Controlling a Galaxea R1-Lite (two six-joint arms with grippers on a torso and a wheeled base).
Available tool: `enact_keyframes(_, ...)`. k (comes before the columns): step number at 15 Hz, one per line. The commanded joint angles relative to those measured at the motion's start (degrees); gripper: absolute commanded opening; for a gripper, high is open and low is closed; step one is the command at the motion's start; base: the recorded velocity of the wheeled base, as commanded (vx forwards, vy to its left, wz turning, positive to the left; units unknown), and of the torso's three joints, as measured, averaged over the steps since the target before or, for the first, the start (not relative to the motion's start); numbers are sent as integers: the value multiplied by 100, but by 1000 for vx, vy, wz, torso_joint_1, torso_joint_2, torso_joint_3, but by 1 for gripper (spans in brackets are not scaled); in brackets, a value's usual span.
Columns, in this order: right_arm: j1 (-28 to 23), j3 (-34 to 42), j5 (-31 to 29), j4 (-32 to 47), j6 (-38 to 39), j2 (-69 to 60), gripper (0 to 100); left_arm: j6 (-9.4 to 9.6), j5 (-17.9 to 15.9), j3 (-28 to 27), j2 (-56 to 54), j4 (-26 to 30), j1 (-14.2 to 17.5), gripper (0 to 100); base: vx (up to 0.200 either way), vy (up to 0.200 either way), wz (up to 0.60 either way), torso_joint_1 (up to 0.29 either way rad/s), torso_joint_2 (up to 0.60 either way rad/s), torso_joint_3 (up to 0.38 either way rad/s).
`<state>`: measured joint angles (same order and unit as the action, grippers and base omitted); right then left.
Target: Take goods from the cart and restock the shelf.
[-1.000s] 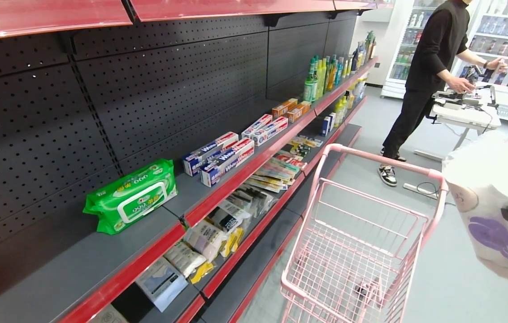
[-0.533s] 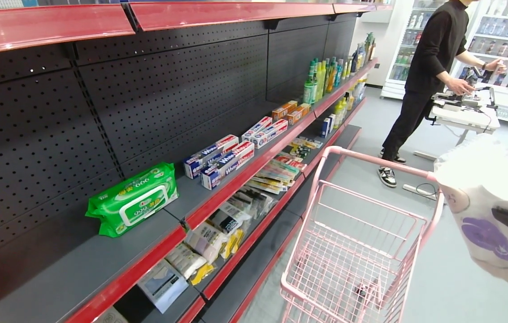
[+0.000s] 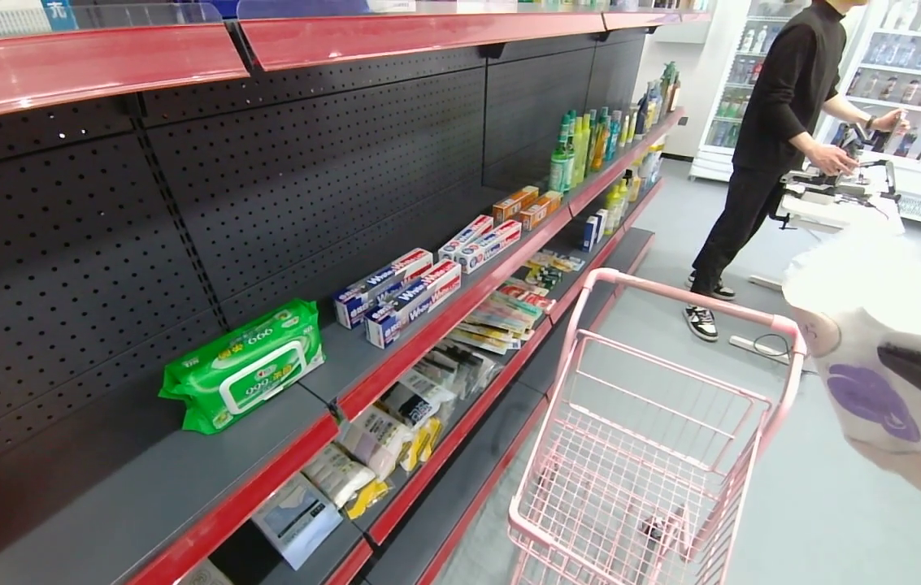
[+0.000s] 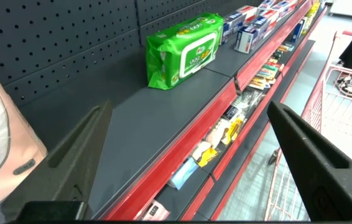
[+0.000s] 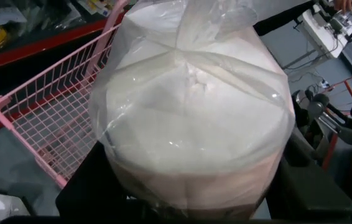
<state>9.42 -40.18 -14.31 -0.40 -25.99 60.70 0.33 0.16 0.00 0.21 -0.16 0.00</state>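
Holding wrapped tissue pack (image 3: 875, 341) in right gripper (image 5: 194, 193), right of cart (image 3: 675, 284); left gripper (image 4: 194, 149) wide, empty. Next, probably: swing pack left onto bare shelf (image 3: 143, 479) beside green wipes (image 3: 245, 366).

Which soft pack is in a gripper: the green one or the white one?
The white plastic-wrapped pack with purple print, in the right gripper; the green wipes pack lies on the grey shelf.

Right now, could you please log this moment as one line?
right gripper: holds tissue pack near cart | left gripper: open, by shelf | wipes: on shelf
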Motion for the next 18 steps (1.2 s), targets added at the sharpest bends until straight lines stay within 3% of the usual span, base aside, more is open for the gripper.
enact_keyframes(1,-63,37,-10,-21,-90,179,0,2,2,0,-3,-2,0,100,0,0,0,0,0,0)
enact_keyframes(5,-72,45,25,31,-152,162,0,2,2,0,-3,-2,0,100,0,0,0,0,0,0)
enact_keyframes(18,-55,54,43,23,-152,232,0,2,2,0,-3,-2,0,100,0,0,600,2,2,1)
